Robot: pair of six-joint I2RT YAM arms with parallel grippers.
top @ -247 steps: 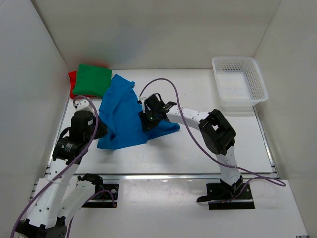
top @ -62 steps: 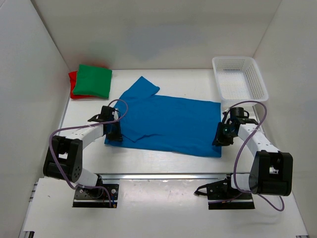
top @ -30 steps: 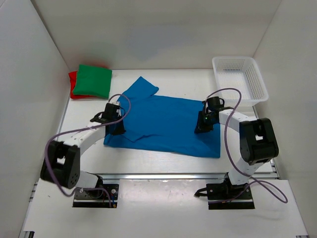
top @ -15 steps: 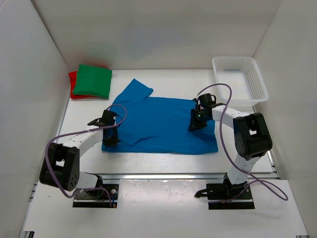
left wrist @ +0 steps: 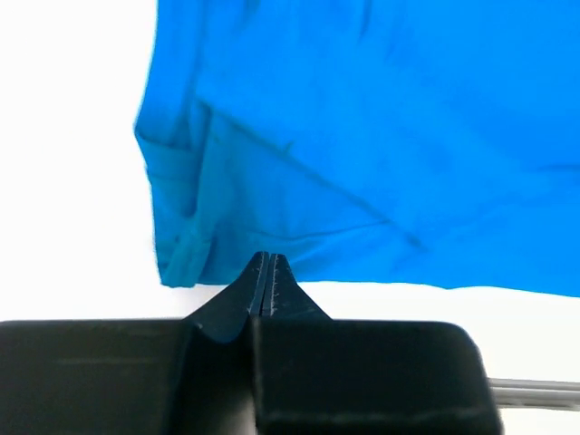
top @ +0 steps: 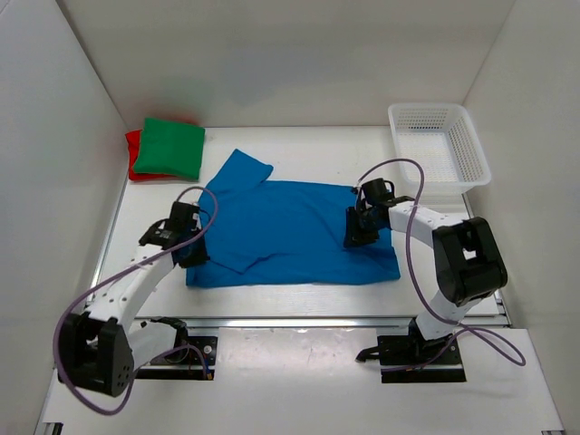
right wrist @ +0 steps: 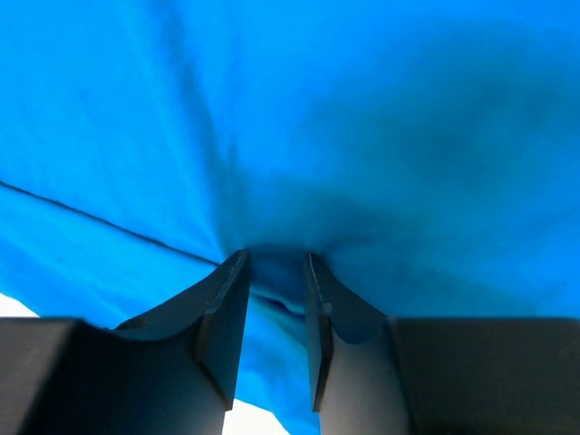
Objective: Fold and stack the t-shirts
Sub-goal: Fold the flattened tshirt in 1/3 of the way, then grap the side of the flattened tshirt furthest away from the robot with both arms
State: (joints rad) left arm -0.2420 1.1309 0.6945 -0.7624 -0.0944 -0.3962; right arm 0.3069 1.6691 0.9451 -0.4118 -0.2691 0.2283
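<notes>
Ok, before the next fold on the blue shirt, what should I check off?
1. Right gripper holding blue shirt: not ok, fingers parted over the cloth.
2. Left gripper holding cloth: not ok, shut at the hem, nothing seen between.
3. Flatness of blue shirt: not ok, end by Left gripper doubled over.
4. Green shirt folded atop red shirt: ok.
5. Basket apart from blue shirt: ok.

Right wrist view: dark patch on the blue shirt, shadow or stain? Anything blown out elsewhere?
Right wrist: looks like a soft-edged shadow on the blue shirt, cloth up close slightly soft, right claw parted over a pucker. Left wrist: table blown out to flat white, left claw near black, cloth seams sharp. Top external: even light, only faint shadows.
</notes>
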